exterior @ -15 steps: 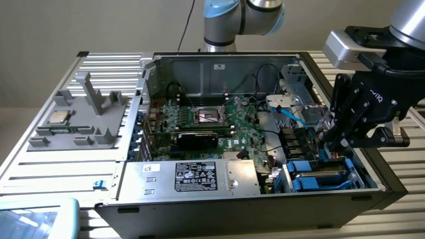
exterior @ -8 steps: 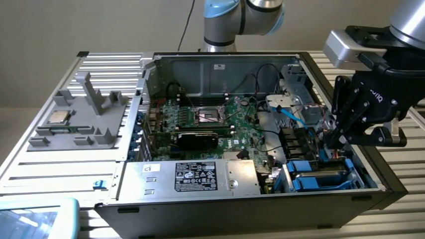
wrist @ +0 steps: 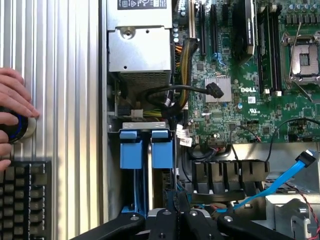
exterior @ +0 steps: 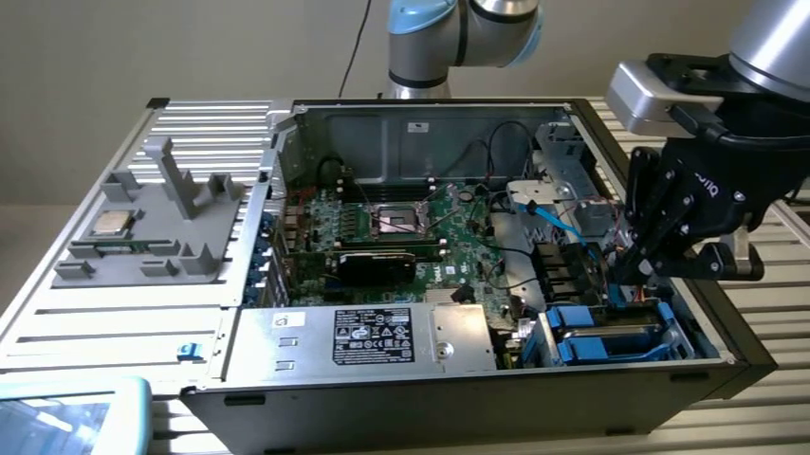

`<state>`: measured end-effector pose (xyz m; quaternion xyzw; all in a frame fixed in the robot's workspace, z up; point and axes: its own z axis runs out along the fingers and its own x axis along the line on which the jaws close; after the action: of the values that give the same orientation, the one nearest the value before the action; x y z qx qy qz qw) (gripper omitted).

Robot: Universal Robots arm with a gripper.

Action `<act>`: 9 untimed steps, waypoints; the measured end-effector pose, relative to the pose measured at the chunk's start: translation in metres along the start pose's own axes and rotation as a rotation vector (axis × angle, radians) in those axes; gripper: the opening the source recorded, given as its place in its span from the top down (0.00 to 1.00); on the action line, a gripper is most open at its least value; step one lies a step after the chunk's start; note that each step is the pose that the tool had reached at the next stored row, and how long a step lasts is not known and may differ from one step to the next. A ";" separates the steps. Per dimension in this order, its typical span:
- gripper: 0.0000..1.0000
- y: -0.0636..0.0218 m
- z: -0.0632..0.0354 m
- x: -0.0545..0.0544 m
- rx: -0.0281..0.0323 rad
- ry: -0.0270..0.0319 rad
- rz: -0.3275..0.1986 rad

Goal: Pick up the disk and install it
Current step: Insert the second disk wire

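one arm: the universal robots arm reaches in from the exterior view's right, and its black gripper [exterior: 629, 284] [wrist: 175, 222] hangs low over the drive bay of the open computer case [exterior: 443, 391].
gripper state: the fingers are drawn together; they hold nothing.
disk: in its bright blue carrier [exterior: 605, 322] [wrist: 162, 151], it sits down in the drive bay at the case's near corner on the exterior view's right, just under the gripper.
second blue carrier [wrist: 128, 150]: just beside the disk in the same bay, with the two end tabs level with each other.
power supply [exterior: 367, 336] [wrist: 140, 45]: a large silver box with a black-and-white label, next to the drive bay along the case's near wall.
motherboard [exterior: 418, 237] [wrist: 250, 90]: green, on the case floor, with the cpu socket bare.
blue cable [exterior: 557, 218] [wrist: 280, 185]: loose and running beside the gripper.
grey tray [exterior: 165, 223]: on the slatted table [exterior: 89, 313] at the exterior view's left, right beside the case, with a small silver cpu chip [exterior: 112, 225] lying on it.
hand [wrist: 12, 100]: a person's hand rests on a round blue-ringed knob [wrist: 21, 127] on the table, near a dark keyboard [wrist: 25, 200].
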<state>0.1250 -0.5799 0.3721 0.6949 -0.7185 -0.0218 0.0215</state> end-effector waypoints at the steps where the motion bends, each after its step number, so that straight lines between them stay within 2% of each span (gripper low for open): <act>1: 0.89 -0.0001 0.0000 0.000 0.0013 0.0010 -0.016; 6: 0.89 0.0000 0.0000 0.000 0.0022 0.0054 -0.107; 9: 0.89 0.0000 -0.0002 0.000 0.0035 0.0008 -0.160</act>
<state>0.1250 -0.5798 0.3722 0.7500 -0.6608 -0.0219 0.0188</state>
